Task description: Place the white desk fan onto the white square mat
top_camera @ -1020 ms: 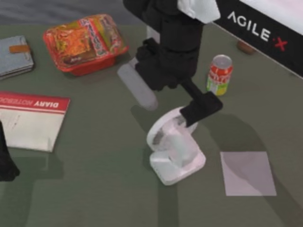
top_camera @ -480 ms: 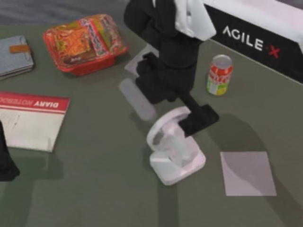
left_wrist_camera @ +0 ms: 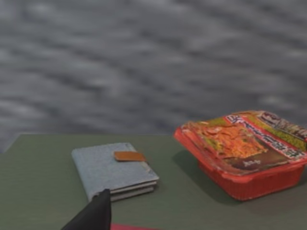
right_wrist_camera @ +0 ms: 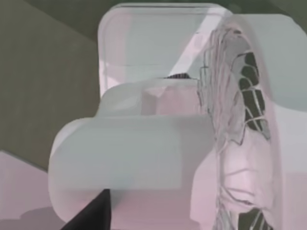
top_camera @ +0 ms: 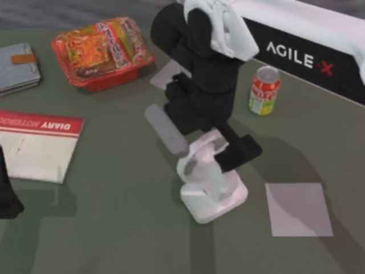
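Observation:
The white desk fan stands on its rounded-square base at the table's middle, its grilled head facing up and left. My right gripper is open and straddles the fan's head from above; one black finger shows on the head's right, the other is hidden under the wrist. The fan fills the right wrist view, with a single dark fingertip beside its neck. To the fan's right, the white square mat lies flat and bare. My left gripper is parked, open, at the left edge.
The pale grey rod just left of the fan is part of my right arm. A soda can stands behind the mat. A red noodle tray, a grey-blue wallet and a diary notebook lie at the left.
My right gripper has come down and forward over the fan's head, its visible finger sliding lower along the head's right side. The fan and the mat have not moved.

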`<state>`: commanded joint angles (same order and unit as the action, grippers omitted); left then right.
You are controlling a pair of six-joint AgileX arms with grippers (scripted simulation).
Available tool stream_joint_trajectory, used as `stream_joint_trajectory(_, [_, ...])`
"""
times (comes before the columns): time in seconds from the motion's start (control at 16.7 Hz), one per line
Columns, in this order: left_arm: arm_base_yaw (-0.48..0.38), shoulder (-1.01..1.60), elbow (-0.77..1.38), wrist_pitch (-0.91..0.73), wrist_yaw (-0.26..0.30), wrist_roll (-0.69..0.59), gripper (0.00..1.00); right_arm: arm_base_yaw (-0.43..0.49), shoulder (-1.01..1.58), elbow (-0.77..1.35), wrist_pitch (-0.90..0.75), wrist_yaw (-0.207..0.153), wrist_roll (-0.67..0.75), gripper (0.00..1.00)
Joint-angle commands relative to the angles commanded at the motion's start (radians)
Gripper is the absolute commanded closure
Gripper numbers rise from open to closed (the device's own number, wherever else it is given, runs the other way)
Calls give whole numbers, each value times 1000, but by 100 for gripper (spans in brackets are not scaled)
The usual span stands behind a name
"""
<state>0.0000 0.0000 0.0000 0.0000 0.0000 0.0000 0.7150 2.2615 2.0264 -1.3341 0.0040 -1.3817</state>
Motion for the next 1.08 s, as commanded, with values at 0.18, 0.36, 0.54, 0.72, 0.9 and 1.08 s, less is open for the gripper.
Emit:
stream_joint_trajectory(0.18, [0,0,0,0,0,0,0,0,0,0,0,0,0,30])
stream_joint_trajectory(0.36, [0,0,0,0,0,0,0,0,0,0,0,0,0,53])
stream_joint_trajectory(0.54, [0,0,0,0,0,0,0,0,0,0,0,0,0,75])
stream_joint_trajectory(0.72, [0,0,0,0,0,0,0,0,0,0,0,0,0,98])
stream_joint_trajectory(0.9, [0,0,0,0,0,0,0,0,0,0,0,0,0,100])
stream_joint_trajectory(1.08, [0,0,0,0,0,0,0,0,0,0,0,0,0,100])
